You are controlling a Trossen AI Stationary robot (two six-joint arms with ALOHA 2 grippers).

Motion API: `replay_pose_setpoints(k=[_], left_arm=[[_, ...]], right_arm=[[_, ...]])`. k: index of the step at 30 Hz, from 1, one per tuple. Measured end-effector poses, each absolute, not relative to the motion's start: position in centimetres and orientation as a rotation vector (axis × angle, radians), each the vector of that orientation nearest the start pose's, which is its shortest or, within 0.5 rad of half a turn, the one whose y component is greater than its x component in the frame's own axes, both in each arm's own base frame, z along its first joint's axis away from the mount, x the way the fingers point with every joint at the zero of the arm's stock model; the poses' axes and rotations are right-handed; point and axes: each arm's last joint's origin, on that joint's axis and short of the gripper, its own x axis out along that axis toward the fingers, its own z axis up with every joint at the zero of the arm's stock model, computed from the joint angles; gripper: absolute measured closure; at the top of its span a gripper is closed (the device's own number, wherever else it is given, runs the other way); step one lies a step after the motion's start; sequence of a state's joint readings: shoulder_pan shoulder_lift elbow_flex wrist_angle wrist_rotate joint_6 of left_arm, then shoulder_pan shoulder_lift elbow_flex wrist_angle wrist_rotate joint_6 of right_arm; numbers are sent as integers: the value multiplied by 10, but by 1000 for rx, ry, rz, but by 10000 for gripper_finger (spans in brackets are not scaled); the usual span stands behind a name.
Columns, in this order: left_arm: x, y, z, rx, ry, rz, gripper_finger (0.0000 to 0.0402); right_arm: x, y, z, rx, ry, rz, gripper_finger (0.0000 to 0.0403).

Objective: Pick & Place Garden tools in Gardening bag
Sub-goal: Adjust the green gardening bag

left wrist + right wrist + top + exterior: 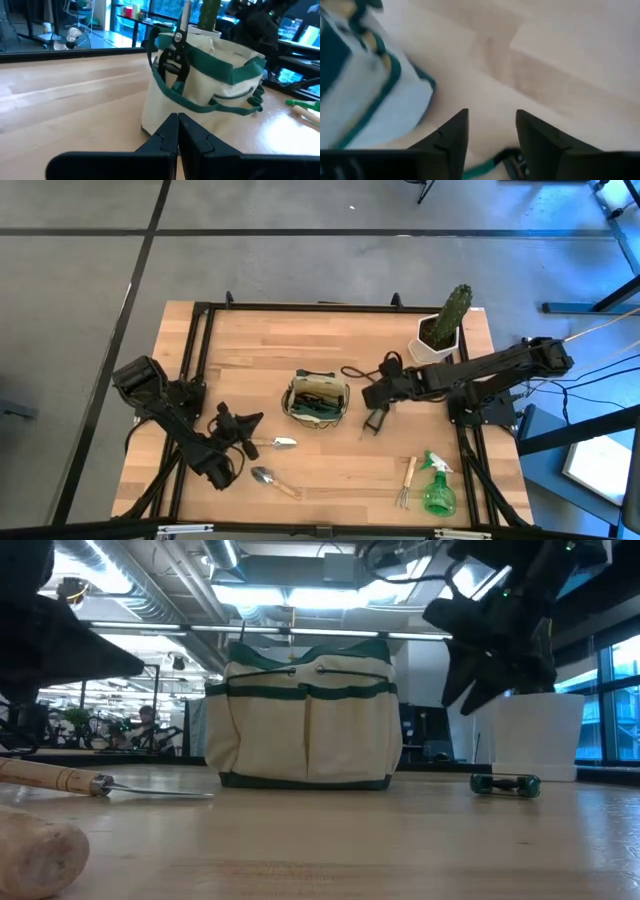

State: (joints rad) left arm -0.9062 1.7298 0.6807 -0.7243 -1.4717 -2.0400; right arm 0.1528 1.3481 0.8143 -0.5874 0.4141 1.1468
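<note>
High view: the olive-green and beige fabric gardening bag (pixel 317 402) stands at the middle of the wooden tabletop (pixel 250 345), with dark tools inside it. The right gripper (pixel 377 402) is just beside the bag on its right, above a dark green-handled pruner (pixel 373 422) lying on the tabletop. The left gripper (pixel 240 423) rests left of the bag, near two metal trowels, one (pixel 275 443) beside it and one (pixel 272 479) closer to the front edge. A wooden-handled hand fork (pixel 406 480) and a green plastic spray bottle (pixel 436 488) lie at the front right corner. A cactus in a white pot (pixel 443 330) stands at the back right corner.

Low view: the bag (pixel 304 720) stands upright; the pruner (pixel 505 784) lies to its right, under the raised right gripper.

Left wrist view: the left gripper (pixel 177 131) has its fingers pressed together, holding nothing; black shears (pixel 174 55) protrude from the bag.

Right wrist view: the right gripper (pixel 492 131) has its fingers parted, gripping nothing, with the pruner's green handle (pixel 507 161) directly beneath.
</note>
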Motion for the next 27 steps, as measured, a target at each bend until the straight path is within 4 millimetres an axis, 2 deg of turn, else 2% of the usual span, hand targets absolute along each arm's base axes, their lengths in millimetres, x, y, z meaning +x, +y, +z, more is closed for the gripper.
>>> replay_pose_setpoints(k=[6,10,14,18,27], left_arm=[[167,-167,121,-248,24,688,400],[173,-174,126,-198,50,683,400],[175,-177,128,-167,66,679,400],[177,-179,128,-145,74,674,400],[180,-177,127,-154,112,691,400]], right_arm=[[251,21,211,677,718,-722,273],[256,22,214,665,688,-673,277],[258,25,215,685,733,-572,277],[258,37,216,675,790,-420,279],[255,65,217,667,792,-332,296]])
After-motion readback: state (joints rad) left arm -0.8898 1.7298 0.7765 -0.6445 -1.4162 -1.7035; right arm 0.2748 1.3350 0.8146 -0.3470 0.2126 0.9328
